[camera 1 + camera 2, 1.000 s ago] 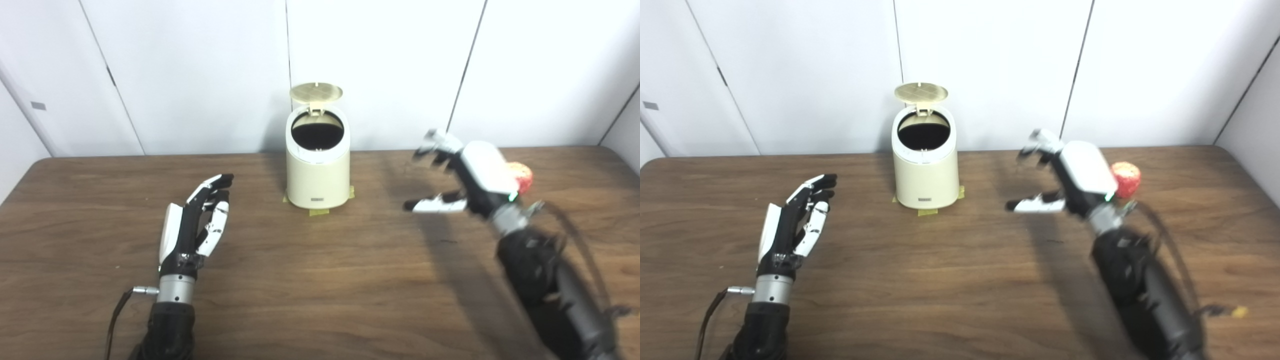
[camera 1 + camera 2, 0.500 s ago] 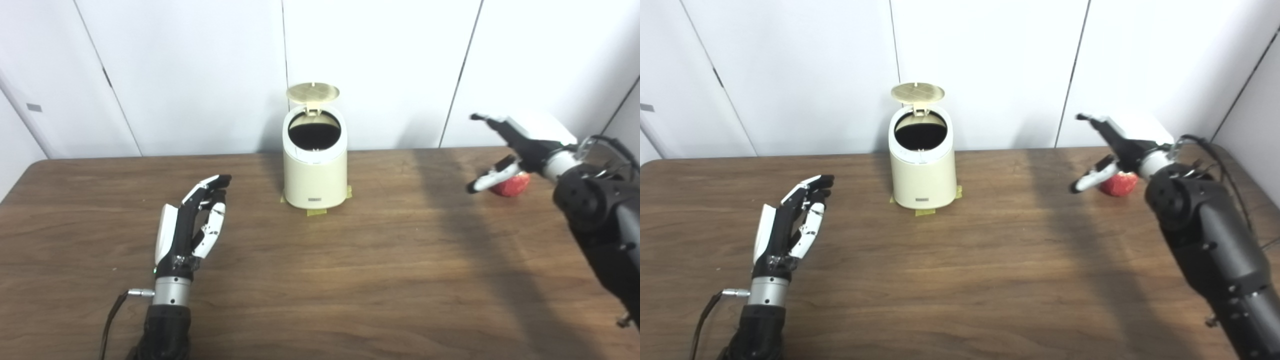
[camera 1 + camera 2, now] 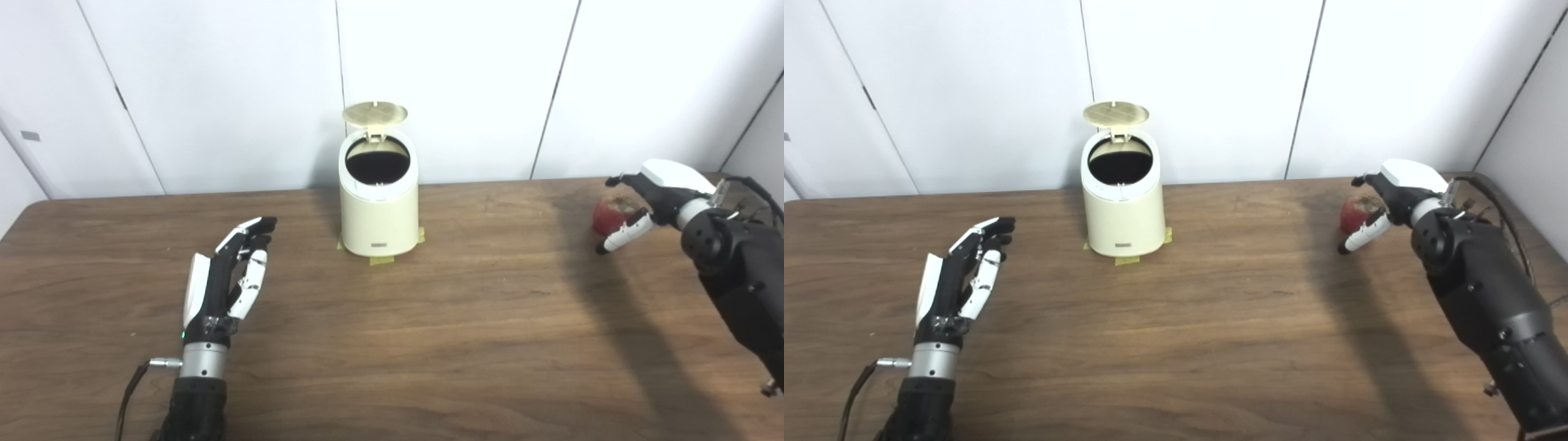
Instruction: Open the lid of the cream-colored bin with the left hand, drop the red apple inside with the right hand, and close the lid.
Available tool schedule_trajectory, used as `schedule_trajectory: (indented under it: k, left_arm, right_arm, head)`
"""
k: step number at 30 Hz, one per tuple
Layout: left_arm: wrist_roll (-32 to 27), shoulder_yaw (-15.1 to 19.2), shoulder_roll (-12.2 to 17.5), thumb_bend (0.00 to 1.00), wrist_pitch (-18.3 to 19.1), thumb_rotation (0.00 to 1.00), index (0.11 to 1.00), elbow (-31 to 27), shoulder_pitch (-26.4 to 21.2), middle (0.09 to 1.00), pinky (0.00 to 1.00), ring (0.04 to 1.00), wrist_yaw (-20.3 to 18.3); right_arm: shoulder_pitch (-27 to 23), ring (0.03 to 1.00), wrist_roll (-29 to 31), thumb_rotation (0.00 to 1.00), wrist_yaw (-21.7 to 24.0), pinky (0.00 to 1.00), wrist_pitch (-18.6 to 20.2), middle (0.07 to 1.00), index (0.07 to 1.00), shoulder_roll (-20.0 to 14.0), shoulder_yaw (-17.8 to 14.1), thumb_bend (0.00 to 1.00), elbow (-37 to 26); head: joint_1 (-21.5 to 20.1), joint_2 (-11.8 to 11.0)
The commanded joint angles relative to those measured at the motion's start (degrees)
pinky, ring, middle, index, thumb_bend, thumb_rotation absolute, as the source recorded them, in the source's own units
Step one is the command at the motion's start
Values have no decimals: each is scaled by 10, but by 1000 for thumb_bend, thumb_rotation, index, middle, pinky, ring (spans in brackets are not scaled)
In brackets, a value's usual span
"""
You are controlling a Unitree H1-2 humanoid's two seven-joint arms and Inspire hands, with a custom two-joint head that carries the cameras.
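Cream-colored bin [image 3: 379, 208] at counter [image 3: 429, 331] rear, lid [image 3: 375, 113] raised, my left robot hand [image 3: 226, 278] spread, resting empty, my right robot hand [image 3: 643, 196] spread around red apple [image 3: 606, 214] far right, grip uncertain

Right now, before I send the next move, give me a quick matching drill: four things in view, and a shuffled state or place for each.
Things:
1. lid
2. apple
3. left hand
4. right hand

States:
A. open, empty, over the table's left side
B. on the table at far right
C. flipped up behind the bin's mouth
D. fingers spread around the apple, not closed

Pairs: 1-C, 2-B, 3-A, 4-D
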Motion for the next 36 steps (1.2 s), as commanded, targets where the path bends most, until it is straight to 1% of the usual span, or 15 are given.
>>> schedule_trajectory:
  k: [1, 3, 8, 12, 16, 19, 23, 25, 27, 29, 32, 36]
  left_arm:
    - [5, 2, 4, 178, -26, 814, 770, -5, -4, 774, 645, 746, 5]
    - [4, 2, 3, 177, -25, 816, 769, -5, -4, 772, 649, 746, 4]
    - [3, 3, 4, 168, -32, 778, 765, -1, -3, 767, 652, 745, 5]
    - [11, 2, 4, 182, -28, 783, 765, -4, -2, 768, 650, 745, 5]
    - [26, 1, 7, 191, -25, 792, 770, -6, 0, 770, 661, 753, 8]
    - [32, 3, 7, 195, -25, 788, 766, -9, 3, 768, 655, 750, 8]
    - [34, 5, 7, 194, -16, 792, 765, -19, 8, 769, 659, 752, 4]
    - [34, 5, 6, 192, -15, 792, 763, -22, 9, 769, 656, 750, 3]
    - [33, 5, 6, 191, -14, 790, 762, -25, 10, 768, 656, 749, 1]
    - [32, 6, 6, 192, -13, 791, 764, -27, 10, 769, 658, 752, 0]
    - [32, 5, 6, 184, -13, 787, 763, -29, 11, 770, 660, 753, -2]
    - [31, 5, 6, 182, -16, 775, 761, -27, 11, 769, 658, 751, -4]
  right_arm:
    - [-31, 876, -1, 342, -18, 651, -10, 915, 842, -26, -6, 1000, -5]
    - [-29, 876, 4, 348, -21, 660, -11, 914, 844, -26, -6, 1000, -5]
    - [-23, 876, 32, 319, -28, 679, -14, 903, 846, -21, -15, 1000, -5]
    - [-25, 861, 48, 301, -33, 661, -20, 898, 850, -19, -13, 997, -1]
    - [-34, 859, 60, 281, -35, 664, -27, 909, 867, -15, -9, 996, 9]
    - [-50, 838, 64, 254, -40, 639, -39, 911, 876, -10, -1, 991, 31]
    - [-70, 823, 65, 226, -35, 620, -31, 914, 885, -5, 9, 987, 44]
    - [-79, 806, 63, 207, -31, 594, -32, 916, 886, -6, 15, 978, 49]
    - [-92, 804, 66, 188, -26, 584, -42, 920, 881, -7, 24, 967, 64]
    - [-102, 812, 71, 162, -21, 593, -50, 915, 874, -8, 33, 947, 76]
    - [-118, 833, 76, 146, -17, 642, -64, 915, 859, -12, 43, 926, 104]
    - [-131, 813, 79, 152, -25, 643, -83, 892, 836, -13, 49, 932, 134]
  head:
    - [0, 0]
    - [0, 0]
    - [2, 3]
    - [7, 4]
    - [11, 7]
    - [12, 10]
    - [13, 15]
    - [13, 15]
    - [13, 16]
    - [13, 17]
    - [13, 17]
    - [14, 18]
